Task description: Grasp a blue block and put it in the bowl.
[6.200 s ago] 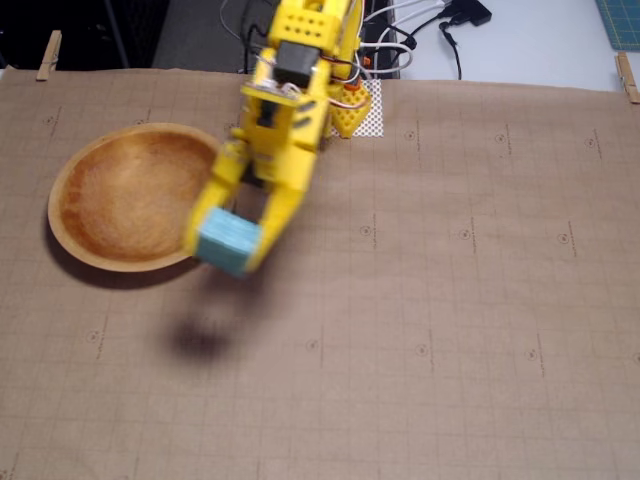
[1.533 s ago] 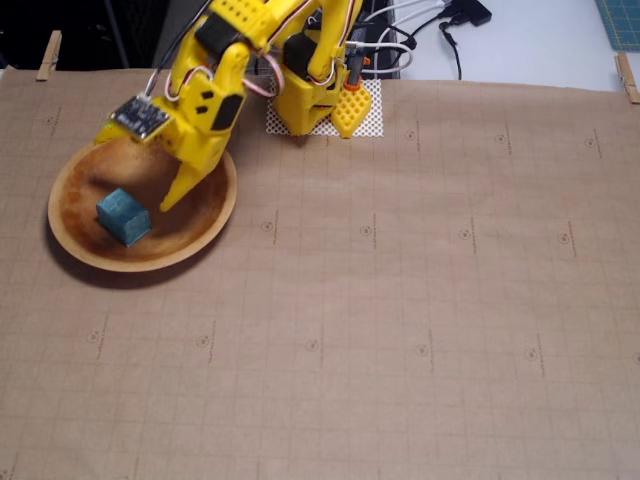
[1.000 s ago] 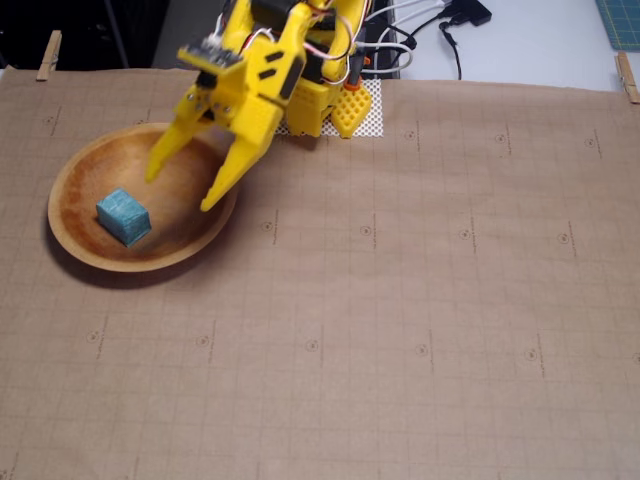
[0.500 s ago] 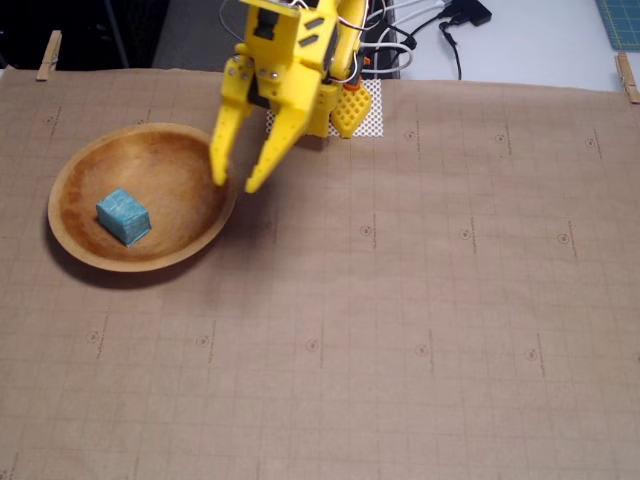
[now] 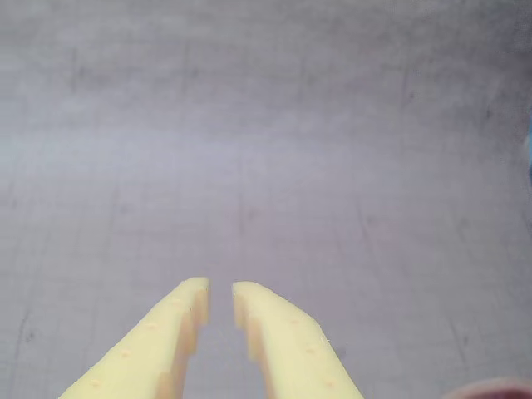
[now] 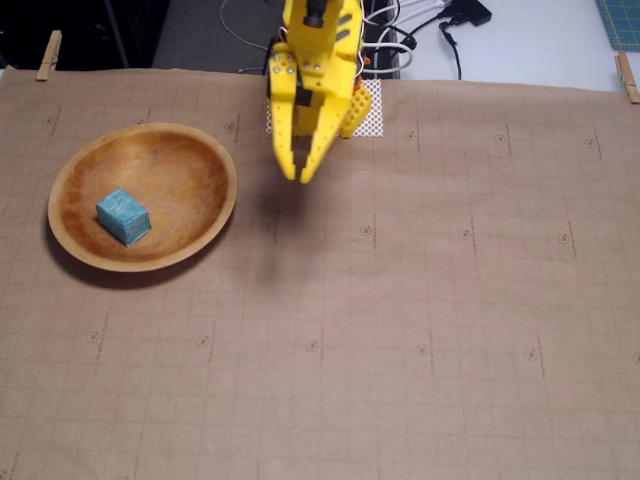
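The blue block [image 6: 123,216] lies inside the wooden bowl [image 6: 185,160] at the left of the fixed view, on the bowl's left half. My yellow gripper [image 6: 303,175] hangs above the paper to the right of the bowl, apart from it. Its jaws are nearly together with only a narrow slit and hold nothing. In the wrist view the gripper [image 5: 220,291] points at bare grey gridded paper, and the block does not show there. A blurred reddish-brown edge [image 5: 499,389] shows in the lower right corner; I cannot tell what it is.
Brown gridded paper [image 6: 420,300] covers the table, clipped by clothespins at the back left [image 6: 48,55] and back right [image 6: 625,75]. A white perforated plate [image 6: 372,110] and cables [image 6: 420,40] lie behind the arm.
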You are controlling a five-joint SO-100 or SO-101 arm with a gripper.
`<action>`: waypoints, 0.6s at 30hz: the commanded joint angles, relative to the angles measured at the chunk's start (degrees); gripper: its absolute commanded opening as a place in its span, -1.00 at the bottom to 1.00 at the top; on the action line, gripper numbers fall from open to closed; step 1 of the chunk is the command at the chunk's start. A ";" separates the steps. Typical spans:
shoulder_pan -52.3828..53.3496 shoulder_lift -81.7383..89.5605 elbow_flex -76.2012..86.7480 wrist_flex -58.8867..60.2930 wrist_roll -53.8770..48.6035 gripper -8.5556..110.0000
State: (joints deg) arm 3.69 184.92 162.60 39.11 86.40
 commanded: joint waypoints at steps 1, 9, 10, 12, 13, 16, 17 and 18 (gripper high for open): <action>-1.93 5.19 2.02 0.18 0.18 -0.84; -5.19 8.79 7.91 0.18 0.26 -0.85; -5.19 8.79 8.61 0.26 0.26 -0.85; -5.27 9.05 9.76 0.62 0.26 -0.85; -5.27 9.58 10.11 1.58 0.35 -0.85; -5.27 9.67 9.93 6.50 0.44 -0.85; -5.27 9.76 9.93 7.82 0.44 -0.85; -5.27 9.76 9.93 8.79 0.44 -0.85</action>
State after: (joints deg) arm -1.23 194.06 173.94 45.62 86.40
